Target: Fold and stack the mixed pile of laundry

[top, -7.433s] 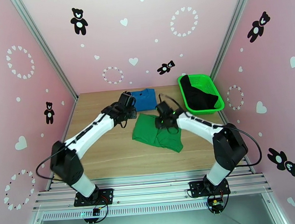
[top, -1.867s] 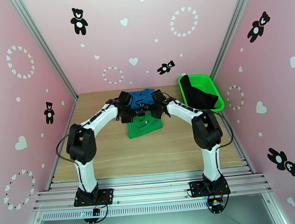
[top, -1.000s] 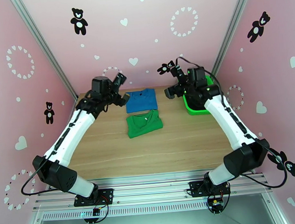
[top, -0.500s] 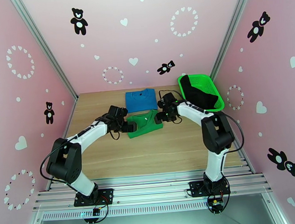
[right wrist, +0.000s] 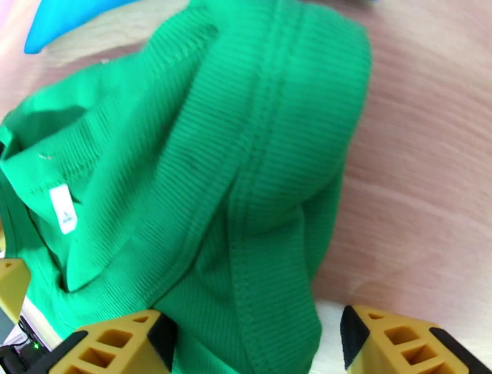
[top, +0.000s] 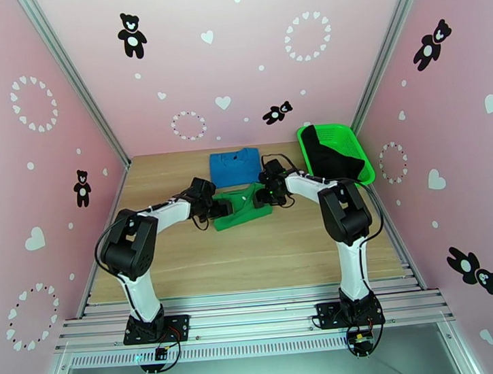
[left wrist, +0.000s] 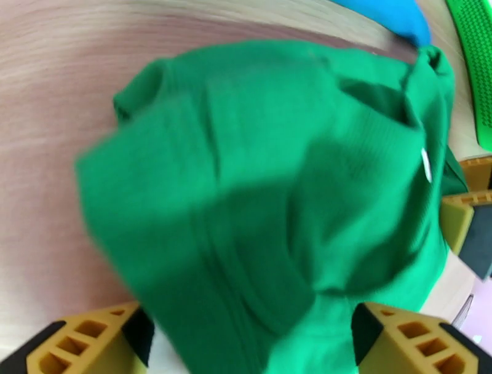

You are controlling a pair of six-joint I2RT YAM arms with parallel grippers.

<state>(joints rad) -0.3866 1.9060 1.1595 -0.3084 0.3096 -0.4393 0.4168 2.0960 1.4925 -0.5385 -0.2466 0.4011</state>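
Observation:
The bright green garment lies folded mid-table, its collar and white label facing up. My left gripper is low at its left edge and my right gripper at its right edge. In the left wrist view the green garment bunches up between the spread yellow fingers of the left gripper. In the right wrist view a thick fold of the green garment sits inside the open right gripper, with bare wood beside the right finger. The blue T-shirt lies folded just behind. The black garment rests in the basket.
A bright green mesh basket stands at the back right of the wooden table. Pink walls close in the left, right and back sides. The near half of the table is bare wood.
From a raised pose at the back a second ago, both arms dropped to the green garment. Since half a second ago they pushed inward against its two sides, jaws narrowing, bunching its edges.

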